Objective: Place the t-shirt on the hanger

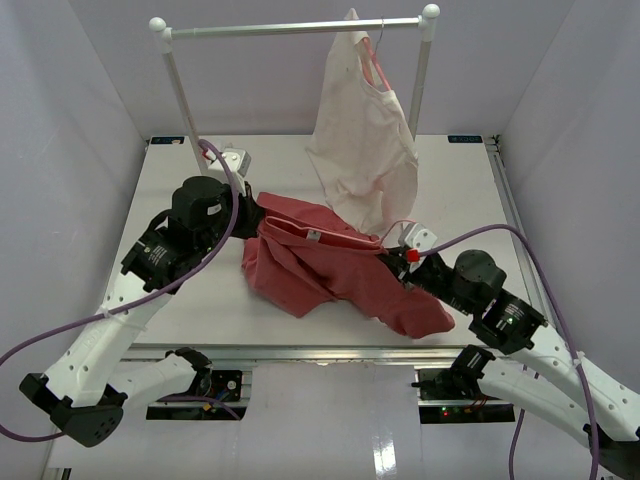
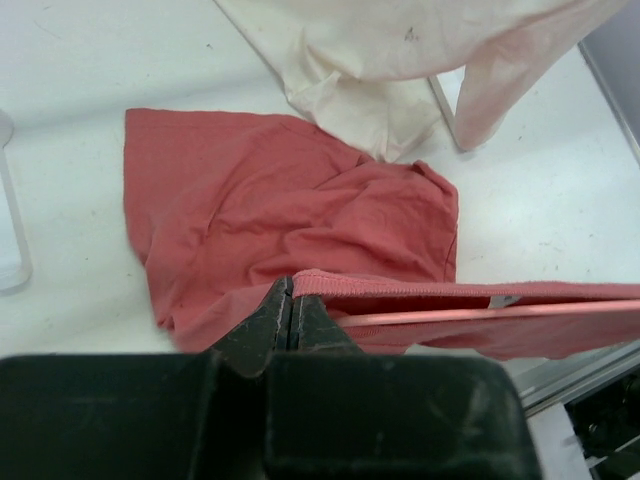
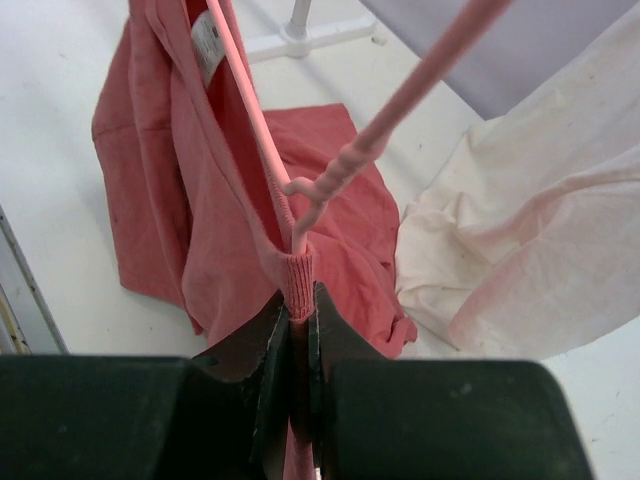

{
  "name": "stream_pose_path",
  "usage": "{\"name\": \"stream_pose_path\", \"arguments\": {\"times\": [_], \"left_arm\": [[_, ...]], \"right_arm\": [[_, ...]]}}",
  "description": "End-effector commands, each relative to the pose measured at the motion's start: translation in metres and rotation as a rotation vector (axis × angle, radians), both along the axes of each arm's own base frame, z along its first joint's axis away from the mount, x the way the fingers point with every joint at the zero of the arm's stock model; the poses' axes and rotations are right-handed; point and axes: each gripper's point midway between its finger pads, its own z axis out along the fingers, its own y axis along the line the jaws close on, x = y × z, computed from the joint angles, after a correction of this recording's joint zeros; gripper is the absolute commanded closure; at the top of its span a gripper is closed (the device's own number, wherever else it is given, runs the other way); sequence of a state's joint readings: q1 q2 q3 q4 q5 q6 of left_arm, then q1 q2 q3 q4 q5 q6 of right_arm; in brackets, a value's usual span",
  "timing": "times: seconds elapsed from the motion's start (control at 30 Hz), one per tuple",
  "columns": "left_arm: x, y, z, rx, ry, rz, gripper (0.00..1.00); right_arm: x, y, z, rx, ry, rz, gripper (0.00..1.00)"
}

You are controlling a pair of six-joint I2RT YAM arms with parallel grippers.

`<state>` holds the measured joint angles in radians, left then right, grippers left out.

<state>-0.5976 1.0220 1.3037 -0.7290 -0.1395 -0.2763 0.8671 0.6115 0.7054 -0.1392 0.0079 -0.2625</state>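
The salmon t-shirt (image 1: 320, 270) lies bunched mid-table, its collar pulled taut between both grippers. My left gripper (image 1: 258, 215) is shut on the collar's left end; in its wrist view the jaws (image 2: 291, 300) pinch the ribbed edge of the t-shirt (image 2: 280, 200). My right gripper (image 1: 402, 262) is shut on the collar's right end, clamping the rib (image 3: 300, 300) of the t-shirt (image 3: 150, 200). The pink wire hanger (image 3: 340, 165) runs into the collar opening right at those jaws. Its bar (image 2: 450, 314) shows inside the collar, and a loop of the hanger (image 1: 397, 227) sticks out above the cloth.
A white garment rack (image 1: 300, 27) stands at the back, with a foot (image 1: 235, 158) near my left arm. A cream garment (image 1: 360, 150) hangs from it on the right, its hem touching the t-shirt. The table's right rail (image 1: 515, 210) is close to my right arm.
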Motion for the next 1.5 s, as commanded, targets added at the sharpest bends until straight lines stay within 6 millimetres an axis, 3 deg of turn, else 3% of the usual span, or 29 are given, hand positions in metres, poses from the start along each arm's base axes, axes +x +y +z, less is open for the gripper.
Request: {"name": "stream_pose_path", "arguments": {"times": [0.0, 0.27, 0.5, 0.8, 0.97, 1.13, 1.3, 1.4, 1.47], "left_arm": [[-0.007, 0.013, 0.026, 0.044, -0.059, -0.018, 1.00], [-0.022, 0.011, 0.051, 0.055, -0.086, -0.100, 1.00], [-0.038, 0.009, 0.073, 0.008, -0.132, -0.155, 1.00], [-0.031, -0.011, 0.072, 0.012, -0.140, -0.244, 1.00], [-0.026, -0.026, 0.062, 0.009, -0.097, -0.299, 1.00], [-0.028, -0.022, 0.054, 0.015, -0.092, -0.286, 1.00], [-0.020, -0.009, 0.064, 0.023, -0.135, -0.201, 1.00], [-0.016, -0.022, 0.069, 0.028, -0.140, -0.263, 1.00], [-0.014, -0.046, 0.070, 0.012, -0.123, -0.377, 1.00]], "right_arm": [[0.008, -0.003, 0.016, 0.002, -0.009, -0.043, 0.92], [0.009, -0.005, 0.019, -0.001, 0.001, -0.061, 0.92], [0.015, -0.003, 0.009, -0.036, 0.043, -0.086, 0.92], [0.012, 0.011, 0.010, -0.063, 0.052, -0.020, 0.92], [0.011, 0.019, 0.008, -0.089, 0.076, -0.001, 0.92], [0.013, 0.019, 0.005, -0.108, 0.099, -0.027, 0.92], [0.015, 0.022, -0.010, -0.167, 0.138, -0.032, 0.92], [0.007, 0.033, -0.015, -0.187, 0.154, 0.044, 0.92], [0.004, 0.043, -0.018, -0.208, 0.163, 0.073, 0.92]]}}
